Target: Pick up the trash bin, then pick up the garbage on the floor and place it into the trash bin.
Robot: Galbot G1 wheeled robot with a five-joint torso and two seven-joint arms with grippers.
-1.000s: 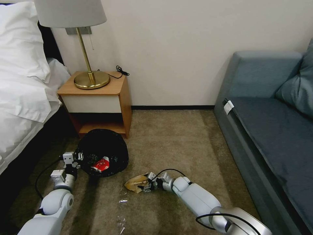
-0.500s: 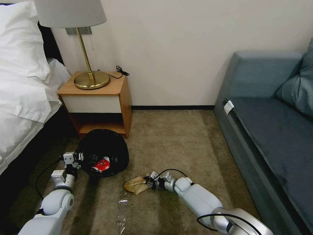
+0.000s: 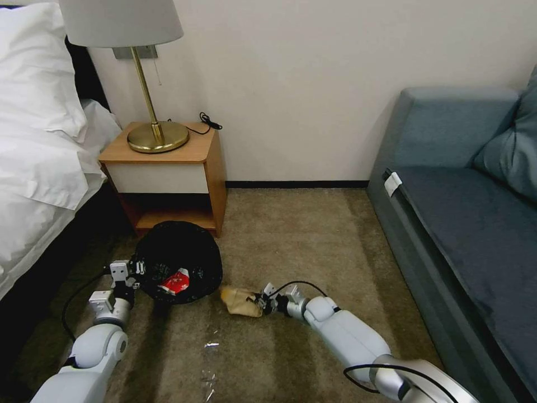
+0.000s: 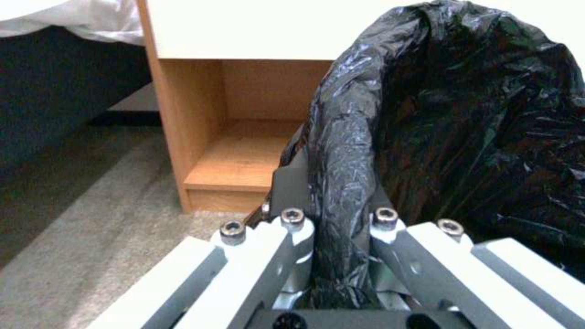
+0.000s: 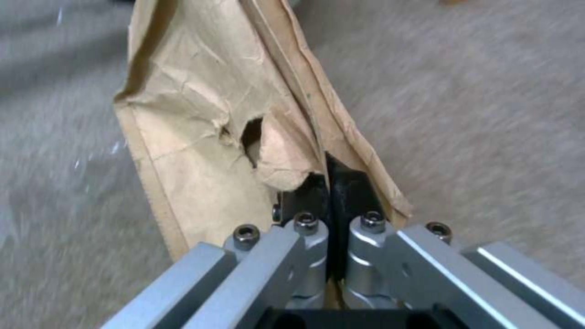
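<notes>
The trash bin [image 3: 184,252], covered by its crinkly black bag, stands on the floor [image 3: 313,246] in front of the nightstand. A red-white snack packet [image 3: 173,281] lies inside it. My left gripper [image 3: 134,272] is shut on the bin's bagged rim [image 4: 341,151] at its left side. To the right of the bin, my right gripper [image 3: 259,304] is low over the carpet, shut on a crumpled brown paper bag [image 3: 240,301]. In the right wrist view the fingers pinch the bag's torn edge [image 5: 201,137].
A wooden nightstand [image 3: 168,173] with a brass lamp [image 3: 156,137] stands behind the bin, with the bed [image 3: 39,157] to the left. A blue sofa [image 3: 464,224] lines the right side. Small clear scraps [image 3: 211,345] lie on the carpet near me.
My right gripper has drawn the paper bag slightly rightward and away from me, and the bag has bunched up. The left arm and the bin have not moved.
</notes>
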